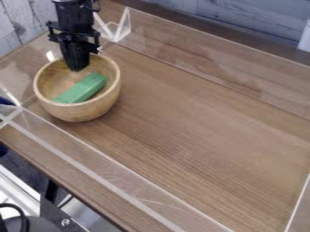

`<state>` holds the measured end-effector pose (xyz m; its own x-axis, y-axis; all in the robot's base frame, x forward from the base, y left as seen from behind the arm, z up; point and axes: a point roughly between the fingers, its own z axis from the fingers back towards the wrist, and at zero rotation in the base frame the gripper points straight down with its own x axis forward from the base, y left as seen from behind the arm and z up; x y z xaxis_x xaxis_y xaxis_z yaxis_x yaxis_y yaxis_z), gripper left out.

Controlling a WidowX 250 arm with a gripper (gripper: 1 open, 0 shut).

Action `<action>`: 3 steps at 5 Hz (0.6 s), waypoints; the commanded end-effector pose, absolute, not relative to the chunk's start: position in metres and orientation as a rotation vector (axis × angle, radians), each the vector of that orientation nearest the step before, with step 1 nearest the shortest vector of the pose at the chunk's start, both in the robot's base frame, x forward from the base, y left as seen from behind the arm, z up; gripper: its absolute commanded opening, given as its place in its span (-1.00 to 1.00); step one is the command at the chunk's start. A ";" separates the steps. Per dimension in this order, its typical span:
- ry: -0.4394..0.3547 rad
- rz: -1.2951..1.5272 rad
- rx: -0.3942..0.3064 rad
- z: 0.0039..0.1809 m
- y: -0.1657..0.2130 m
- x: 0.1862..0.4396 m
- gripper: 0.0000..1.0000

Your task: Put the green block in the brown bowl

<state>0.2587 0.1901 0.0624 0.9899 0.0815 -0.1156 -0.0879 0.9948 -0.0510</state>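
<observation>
Camera view: the green block [83, 88] lies diagonally inside the brown bowl [78, 100].

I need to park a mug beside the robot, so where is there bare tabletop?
The wide stretch of wooden table right of the brown bowl, out to the picture's right side, looks bare. It is crowded at the upper left: the jaws are over the bowl's far side, and the green block is inside it.

Illumination: moderate, diffuse. Glare: pale, soft-edged patches on the wooden tabletop [200, 131], toward the top. Shadow: dark area inside the wooden bowl [78, 110], upper part. Image quality: low resolution; fine detail soft throughout the frame.
</observation>
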 end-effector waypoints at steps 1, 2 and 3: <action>0.049 0.085 -0.020 0.088 0.195 0.268 1.00; 0.033 0.088 -0.029 0.099 0.193 0.269 1.00; 0.001 0.082 -0.037 0.114 0.190 0.272 1.00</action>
